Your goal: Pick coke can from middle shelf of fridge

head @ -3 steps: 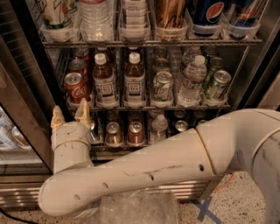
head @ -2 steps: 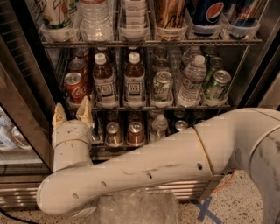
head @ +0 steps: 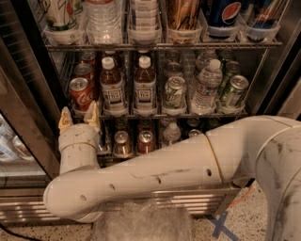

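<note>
The fridge (head: 28, 89) stands open with its wire racks in view. The coke can (head: 80, 93), red with white script and a silver top, stands at the front left of the middle shelf (head: 160, 114), with more red cans behind it. My gripper (head: 78, 118) is just below and in front of the can, pointing up into the fridge. Its two tan fingertips (head: 93, 114) are spread apart with nothing between them. The white arm (head: 155, 174) crosses the lower half of the view.
Two brown tea bottles (head: 113, 87), green-and-silver cans (head: 174, 93) and a water bottle (head: 205, 85) share the middle shelf. A Pepsi can and other drinks stand on the rack above. Small cans (head: 122, 143) sit on the lower rack. The dark door frame (head: 21, 117) is at the left.
The gripper has shifted slightly forward, its fingertips now just under the coke can. The fingers stay apart.
</note>
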Controlling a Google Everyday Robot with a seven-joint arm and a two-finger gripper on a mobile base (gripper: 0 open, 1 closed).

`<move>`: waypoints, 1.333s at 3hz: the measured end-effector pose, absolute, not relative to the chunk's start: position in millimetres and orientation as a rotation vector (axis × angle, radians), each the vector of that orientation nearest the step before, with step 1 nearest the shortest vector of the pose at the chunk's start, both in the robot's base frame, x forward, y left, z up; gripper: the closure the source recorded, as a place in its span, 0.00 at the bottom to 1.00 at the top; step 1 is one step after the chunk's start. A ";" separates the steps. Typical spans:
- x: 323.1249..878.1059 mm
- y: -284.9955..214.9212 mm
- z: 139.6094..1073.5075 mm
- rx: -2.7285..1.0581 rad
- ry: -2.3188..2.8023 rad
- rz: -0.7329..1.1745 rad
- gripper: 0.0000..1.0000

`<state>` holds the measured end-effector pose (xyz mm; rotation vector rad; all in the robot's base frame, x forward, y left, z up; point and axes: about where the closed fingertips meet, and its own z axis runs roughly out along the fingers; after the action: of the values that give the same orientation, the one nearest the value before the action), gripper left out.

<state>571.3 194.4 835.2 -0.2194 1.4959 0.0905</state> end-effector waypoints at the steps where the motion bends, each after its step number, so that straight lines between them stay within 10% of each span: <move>1: 577.3 191.2 838.4 -0.210 1.490 0.076 0.39; 4: 609.0 190.9 843.9 -0.217 1.479 0.066 0.40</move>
<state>609.0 190.9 843.9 -0.2169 1.4789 0.0657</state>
